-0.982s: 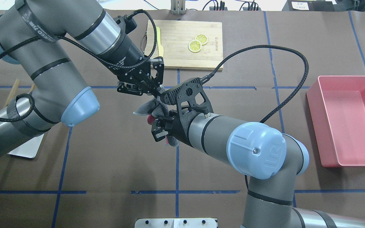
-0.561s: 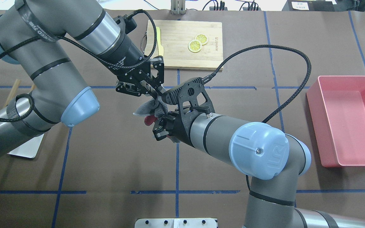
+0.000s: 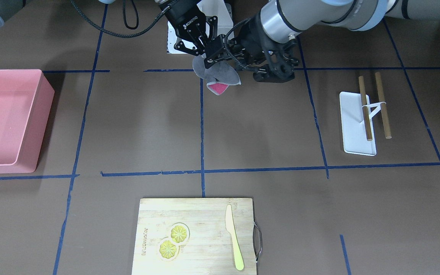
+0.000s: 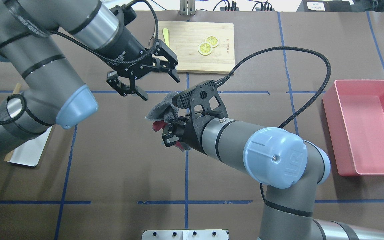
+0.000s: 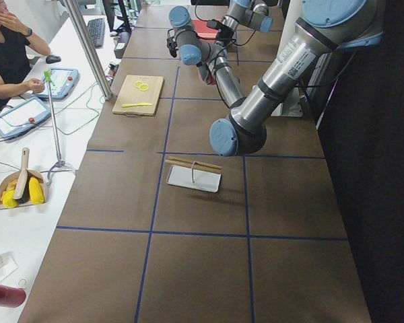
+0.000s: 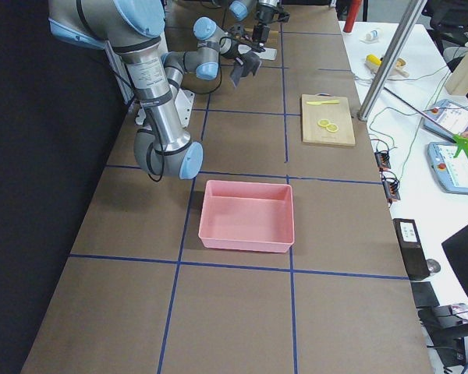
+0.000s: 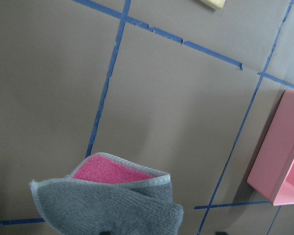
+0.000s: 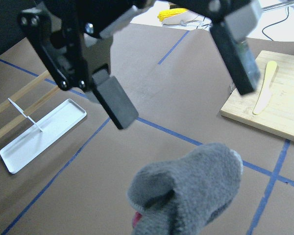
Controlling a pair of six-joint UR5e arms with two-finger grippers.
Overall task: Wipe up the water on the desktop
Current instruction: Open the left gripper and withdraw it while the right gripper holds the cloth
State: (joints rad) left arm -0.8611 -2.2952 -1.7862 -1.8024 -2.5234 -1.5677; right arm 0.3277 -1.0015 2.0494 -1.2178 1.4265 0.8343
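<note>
My right gripper (image 4: 166, 130) is shut on a grey cloth with a pink side (image 4: 161, 111) and holds it above the dark-brown desktop (image 4: 112, 166) near the middle tape cross. The cloth hangs from it in the front view (image 3: 218, 78) and shows in both wrist views (image 7: 108, 208) (image 8: 191, 193). My left gripper (image 4: 160, 88) is open and empty, up and to the left of the cloth, not touching it. Its spread fingers (image 8: 112, 100) show in the right wrist view. I see no water on the desktop.
A pale cutting board (image 4: 185, 60) with two lemon slices (image 4: 205, 48) and a yellow knife (image 3: 234, 236) lies at the far side. A pink bin (image 4: 362, 166) stands at the right. A white tray (image 3: 351, 126) with chopsticks (image 3: 382, 105) lies at the left.
My left gripper, which was shut on the cloth's upper end, has opened and drawn back up and to the left. My right gripper keeps hold of the cloth and has barely moved.
</note>
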